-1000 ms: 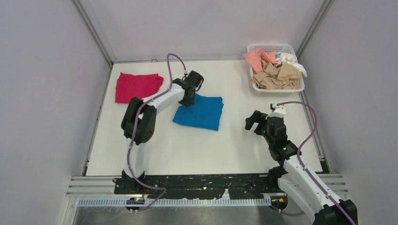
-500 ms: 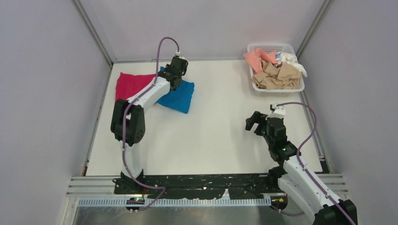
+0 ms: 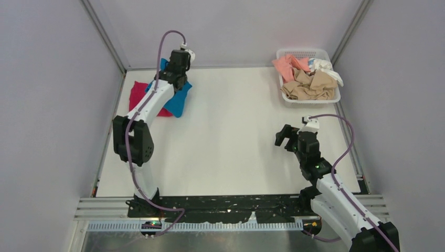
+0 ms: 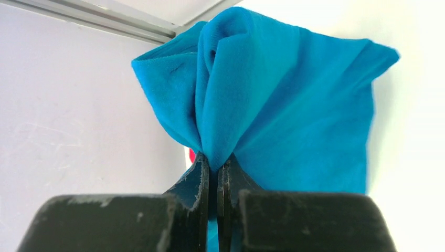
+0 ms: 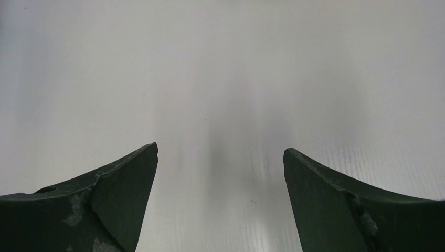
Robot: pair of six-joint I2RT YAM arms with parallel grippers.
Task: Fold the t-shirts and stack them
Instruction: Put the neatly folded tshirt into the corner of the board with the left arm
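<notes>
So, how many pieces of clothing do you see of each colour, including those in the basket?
blue shirt: 1
red shirt: 1
peach cloth: 1
white cloth: 1
tan cloth: at least 1, crumpled, hard to separate
Total: at least 5, three of them in the basket

At the desk's far left corner, the teal-blue t-shirt [image 4: 294,121] and the magenta-red t-shirt [image 3: 137,90] are plain, without pattern. The white basket [image 3: 304,52] at the far right corner shows a peach t-shirt [image 3: 287,66], a tan t-shirt [image 3: 309,85] and a white t-shirt [image 3: 324,66]. The desk [image 3: 236,136] is white; the left gripper [image 4: 213,164] and right gripper [image 5: 220,148] are black.
</notes>
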